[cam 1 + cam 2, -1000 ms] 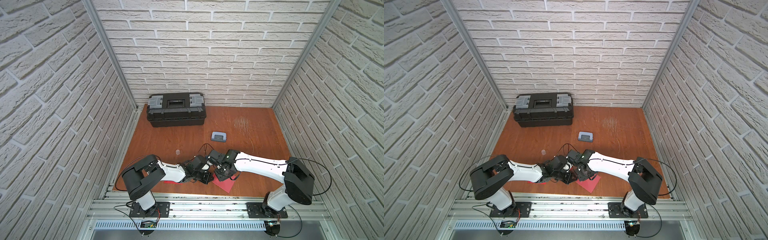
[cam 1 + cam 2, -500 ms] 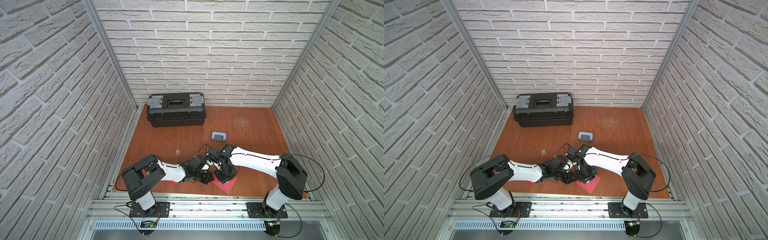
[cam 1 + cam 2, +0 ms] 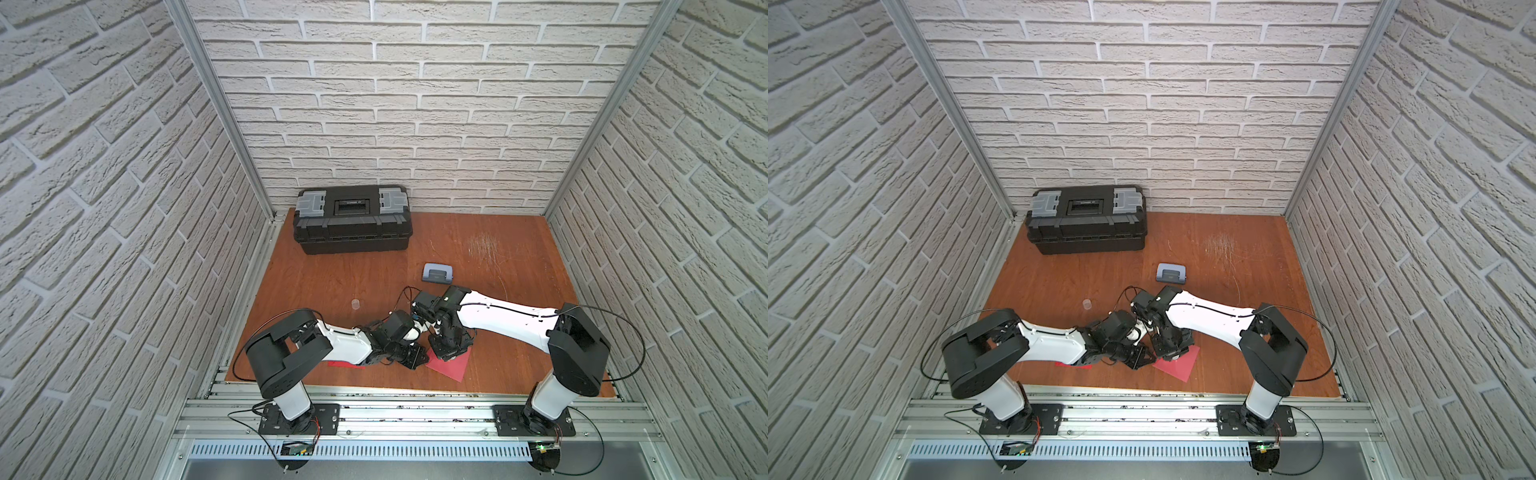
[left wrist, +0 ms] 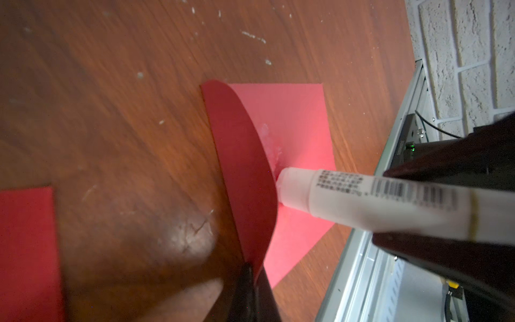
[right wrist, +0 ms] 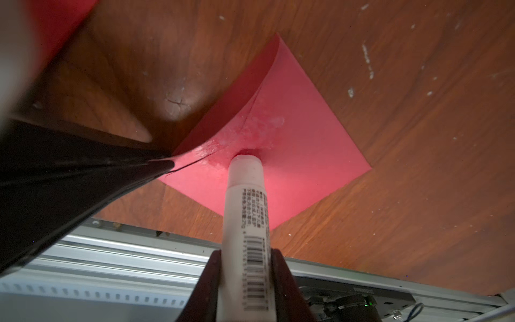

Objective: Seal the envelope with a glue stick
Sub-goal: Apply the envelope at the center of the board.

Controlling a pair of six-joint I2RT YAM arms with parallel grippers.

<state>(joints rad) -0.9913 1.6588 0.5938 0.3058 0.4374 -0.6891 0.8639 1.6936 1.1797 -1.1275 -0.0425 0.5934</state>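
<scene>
A red envelope (image 3: 451,365) (image 3: 1177,365) lies on the wooden table near the front edge. My left gripper (image 4: 252,267) is shut on the edge of its flap (image 4: 239,167) and holds the flap up, bowed away from the body (image 5: 306,156). My right gripper (image 5: 246,253) is shut on the white glue stick (image 5: 245,206) (image 4: 348,200), cap off. The stick's tip presses on the envelope body just under the raised flap. Whitish glue smears (image 5: 259,125) show beside the tip. In both top views the two wrists meet over the envelope.
A clear cap (image 3: 355,304) stands alone behind the arms. A grey-blue hole punch (image 3: 436,273) lies behind them, a black toolbox (image 3: 352,218) at the back wall. Another red sheet (image 3: 345,365) lies under my left arm. The metal rail (image 5: 125,251) runs close by.
My right arm has swung a little to the left, shifting the glue stick over the envelope. The left arm has stayed put, holding the flap.
</scene>
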